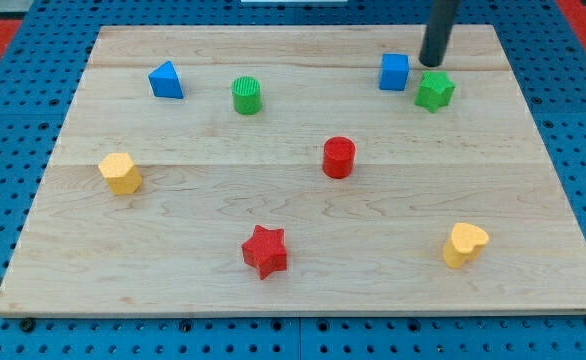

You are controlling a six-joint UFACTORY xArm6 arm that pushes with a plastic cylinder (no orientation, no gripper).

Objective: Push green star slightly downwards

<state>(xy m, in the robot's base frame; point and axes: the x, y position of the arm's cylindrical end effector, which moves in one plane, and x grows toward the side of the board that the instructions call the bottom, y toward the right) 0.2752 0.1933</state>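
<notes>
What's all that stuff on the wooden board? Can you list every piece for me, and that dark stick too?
Wooden board: one, pale wood, fills most of the view.
Pegboard: one, blue, under the board.
Blue triangular block: one, upper left.
Green cylinder: one, upper middle.
Blue cube: one, upper right.
Green star: one, right of the blue cube.
Red cylinder: one, centre.
Yellow block: one, left.
Red star: one, bottom middle.
Yellow heart: one, lower right.
My tip: dark rod's end, just above the green star.
</notes>
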